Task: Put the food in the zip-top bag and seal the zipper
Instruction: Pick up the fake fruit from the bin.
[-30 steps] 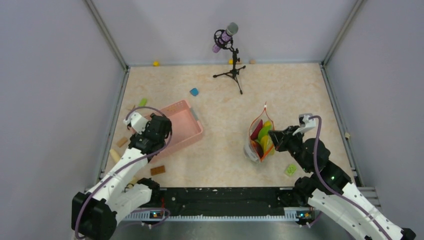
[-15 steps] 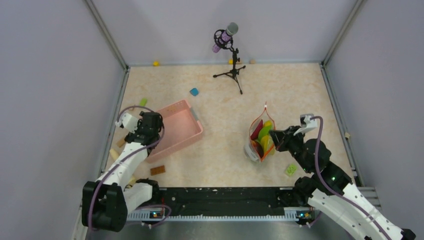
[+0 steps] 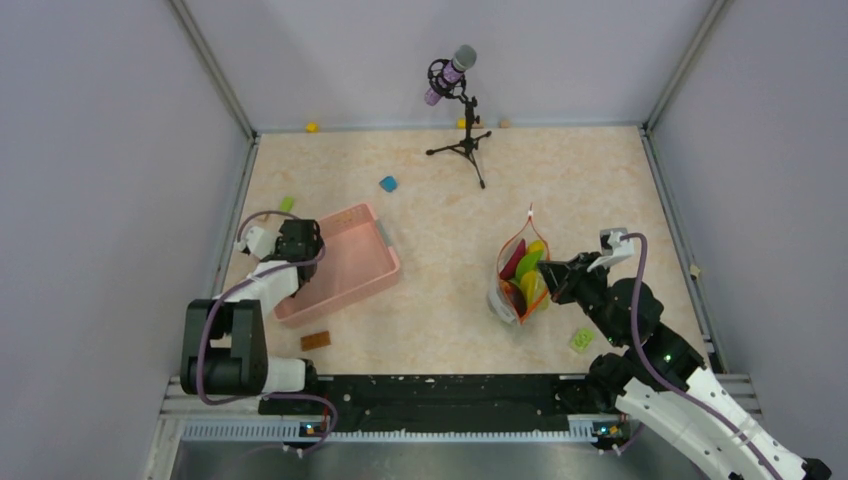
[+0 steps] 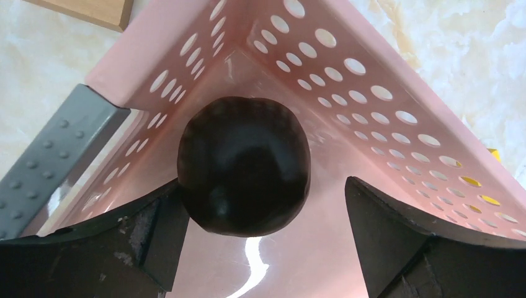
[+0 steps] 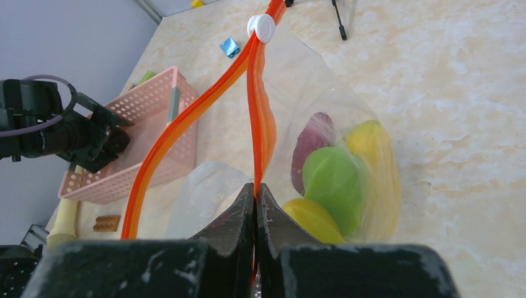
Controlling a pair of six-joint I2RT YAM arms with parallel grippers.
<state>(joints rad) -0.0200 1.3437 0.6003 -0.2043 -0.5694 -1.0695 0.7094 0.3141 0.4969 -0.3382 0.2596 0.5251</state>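
Plainly, one piece is not yet in hand: the dark brown, round, glossy plastic toy food (image 4: 243, 164) is seen lying in a corner of the pink perforated plastic basket (image 4: 372, 81). The left gripper (image 4: 267, 223) is held over it with its jaws spread wide, one finger close at the piece's left and the other well apart at its right. The right gripper (image 5: 255, 205) is closed tight on one lip of the thin orange-red zipper strip (image 5: 186, 118) of the clear crinkly zip-top bag (image 5: 291, 118), and the mouth is held up and parted by that pinch. A maroon piece (image 5: 310, 146), a green piece (image 5: 335, 180) and yellow pieces (image 5: 372, 149) are seen inside.

Trouble is to be expected chiefly at the basket. The round piece is smooth and may be squeezed out sideways if the jaws are shut off-centre. The basket wall may be caught by the nearer finger, so that the basket is dragged or lifted with the food. At the bag, the lip may slip from the thin pinch and the mouth may collapse.

The bases of the left fingers are cut off by the frame edge, but the tips are in view, though the nearer one's contact with the piece cannot be told. The width of the bag's mouth is hard to judge, and the small white slider (image 5: 261, 28) is seen only at the far end. A small green thing (image 3: 581, 340) beside the right arm cannot be made out as food or block
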